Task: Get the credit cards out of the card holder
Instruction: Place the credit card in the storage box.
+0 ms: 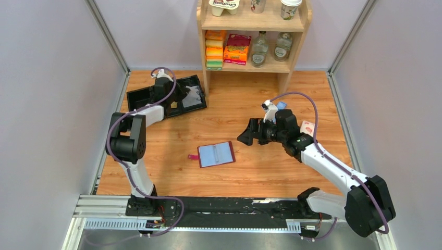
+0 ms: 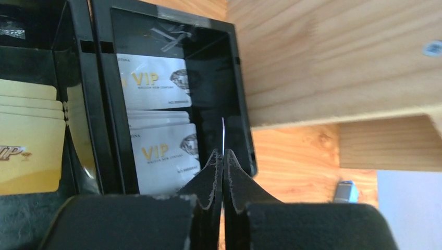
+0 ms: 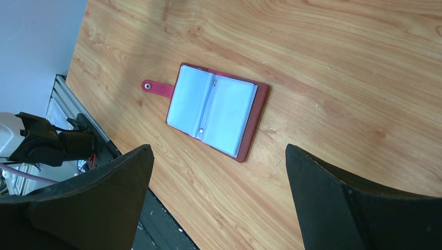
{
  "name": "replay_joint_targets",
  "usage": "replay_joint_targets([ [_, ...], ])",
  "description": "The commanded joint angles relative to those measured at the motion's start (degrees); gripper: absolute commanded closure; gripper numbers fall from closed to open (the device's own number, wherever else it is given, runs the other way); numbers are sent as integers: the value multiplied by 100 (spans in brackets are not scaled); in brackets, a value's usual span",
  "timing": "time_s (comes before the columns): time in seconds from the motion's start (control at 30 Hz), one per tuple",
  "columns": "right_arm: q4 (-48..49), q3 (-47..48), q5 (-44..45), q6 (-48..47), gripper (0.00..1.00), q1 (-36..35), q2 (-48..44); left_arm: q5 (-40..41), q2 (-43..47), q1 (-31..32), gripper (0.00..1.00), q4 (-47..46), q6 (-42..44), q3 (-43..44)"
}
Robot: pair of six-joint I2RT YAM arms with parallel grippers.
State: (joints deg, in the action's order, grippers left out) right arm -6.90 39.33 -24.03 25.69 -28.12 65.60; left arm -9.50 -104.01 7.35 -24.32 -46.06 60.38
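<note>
Card holder [image 1: 216, 154] lies open, sleeves up, mid-table. White VIP cards [image 2: 156, 83] lie in black tray [image 2: 104, 109], far left. Left gripper [image 2: 223, 156] above it pinches a credit card [image 2: 223, 133] edge-on. Right gripper [image 3: 217, 156] spread wide, empty, near the holder.

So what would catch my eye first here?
The red card holder lying open mid-table, with the right gripper open just right of it. At back left, the left gripper pinches a thin card edge-on over a black tray of VIP cards.
</note>
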Motion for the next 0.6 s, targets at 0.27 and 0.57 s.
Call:
replay_joint_targets([
  [0.27, -22, 312, 206, -240, 0, -53, 31, 202, -568, -32, 64, 1726, 334, 1037],
  [0.57, -110, 338, 373, -223, 0, -88, 23, 562, 362, 20, 48, 2826, 1046, 1108],
])
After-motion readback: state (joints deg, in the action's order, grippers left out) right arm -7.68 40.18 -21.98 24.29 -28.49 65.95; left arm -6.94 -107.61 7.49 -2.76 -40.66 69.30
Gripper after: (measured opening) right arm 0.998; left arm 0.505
